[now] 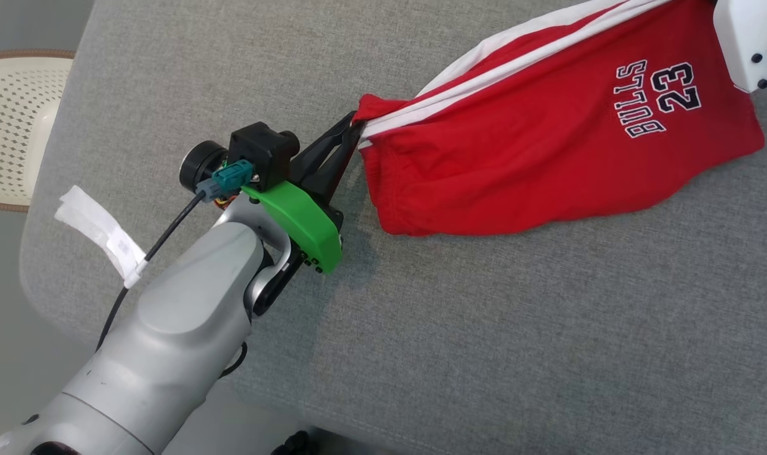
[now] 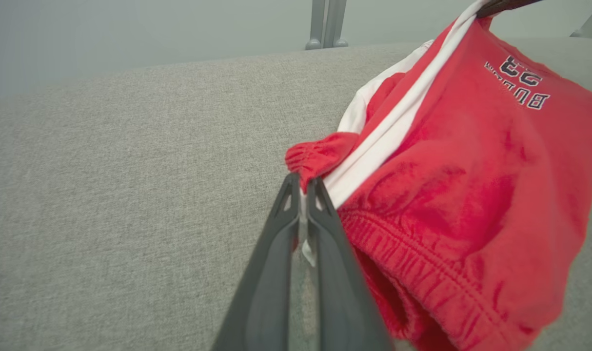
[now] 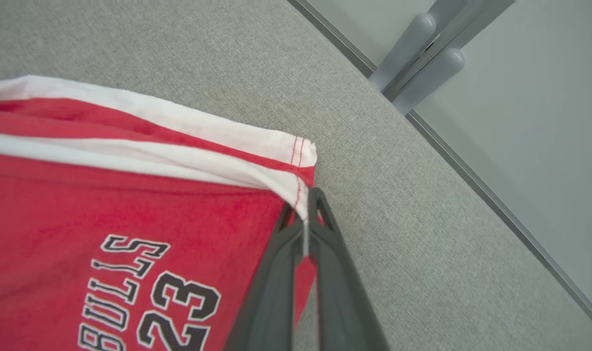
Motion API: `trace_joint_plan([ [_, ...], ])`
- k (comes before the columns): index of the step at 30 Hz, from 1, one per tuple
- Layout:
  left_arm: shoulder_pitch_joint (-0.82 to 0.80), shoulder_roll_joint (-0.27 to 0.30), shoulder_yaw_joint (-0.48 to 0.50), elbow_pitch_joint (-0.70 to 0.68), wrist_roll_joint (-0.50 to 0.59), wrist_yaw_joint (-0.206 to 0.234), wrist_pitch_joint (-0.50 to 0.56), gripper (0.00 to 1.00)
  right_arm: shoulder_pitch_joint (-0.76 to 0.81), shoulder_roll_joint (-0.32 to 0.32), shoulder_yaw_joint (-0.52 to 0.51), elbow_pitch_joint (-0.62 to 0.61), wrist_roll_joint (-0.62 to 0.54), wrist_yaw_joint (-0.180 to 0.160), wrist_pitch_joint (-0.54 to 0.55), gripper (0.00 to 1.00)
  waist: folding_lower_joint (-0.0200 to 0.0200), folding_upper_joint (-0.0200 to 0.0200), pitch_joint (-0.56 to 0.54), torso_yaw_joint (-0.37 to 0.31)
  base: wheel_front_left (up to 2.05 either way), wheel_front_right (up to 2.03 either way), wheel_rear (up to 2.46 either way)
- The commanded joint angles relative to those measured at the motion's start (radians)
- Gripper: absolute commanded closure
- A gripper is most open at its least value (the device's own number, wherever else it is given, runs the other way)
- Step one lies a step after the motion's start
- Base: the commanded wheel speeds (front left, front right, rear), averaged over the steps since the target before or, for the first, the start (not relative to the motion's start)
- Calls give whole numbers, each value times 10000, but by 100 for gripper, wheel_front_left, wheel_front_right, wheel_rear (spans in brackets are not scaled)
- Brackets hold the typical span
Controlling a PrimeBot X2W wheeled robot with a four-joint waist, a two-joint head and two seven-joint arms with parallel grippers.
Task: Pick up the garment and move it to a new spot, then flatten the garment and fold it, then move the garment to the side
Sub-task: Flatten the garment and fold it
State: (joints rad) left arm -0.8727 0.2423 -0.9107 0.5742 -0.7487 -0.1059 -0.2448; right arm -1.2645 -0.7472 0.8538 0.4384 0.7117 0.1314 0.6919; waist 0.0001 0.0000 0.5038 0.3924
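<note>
Though cropped overhead, the right end effector [image 3: 304, 204] clamps the garment [image 3: 130, 204] hem.

Bright, even light leaves a soft shadow under the garment [image 1: 548, 158].

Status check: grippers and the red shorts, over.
Left gripper shut on waistband corner of red shorts. Right gripper shut on hem corner. Shorts stretched between them over grey surface. Nothing seen in the way.
</note>
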Motion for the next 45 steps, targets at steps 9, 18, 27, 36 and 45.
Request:
trace_joint_plan([
  [9, -402, -442, 375, 705, 149, -57, -206, 60, -728, -55, 999, 773, 138, -15, -912, 100, -1, 0, 225, 248, 0, 0, 0],
  [18, -72, -798, 1047, 1271, 508, 19, -210, 0, -668, 377, 1428, 1688, 259, -13, -1799, 0, -1, 0, -119, 101, 0, 0, 0],
  [27, 703, -645, 2010, 1257, 1017, 258, -204, 0, 152, 907, 1464, 2331, 753, -13, -3279, 0, -1, 0, -1252, -485, 0, 0, 0],
  [36, 2331, -683, 4198, 102, 810, 768, -201, 0, 1886, 1654, 841, 2492, 1782, -13, -5775, 0, -1, 0, -2701, -1393, 0, 0, 0],
  [45, 4205, -947, 5731, -966, 1642, 1195, -191, 0, 3964, 2616, -283, 2942, 1730, -13, -8844, 0, -1, 0, -3620, -2240, 0, 0, 0],
])
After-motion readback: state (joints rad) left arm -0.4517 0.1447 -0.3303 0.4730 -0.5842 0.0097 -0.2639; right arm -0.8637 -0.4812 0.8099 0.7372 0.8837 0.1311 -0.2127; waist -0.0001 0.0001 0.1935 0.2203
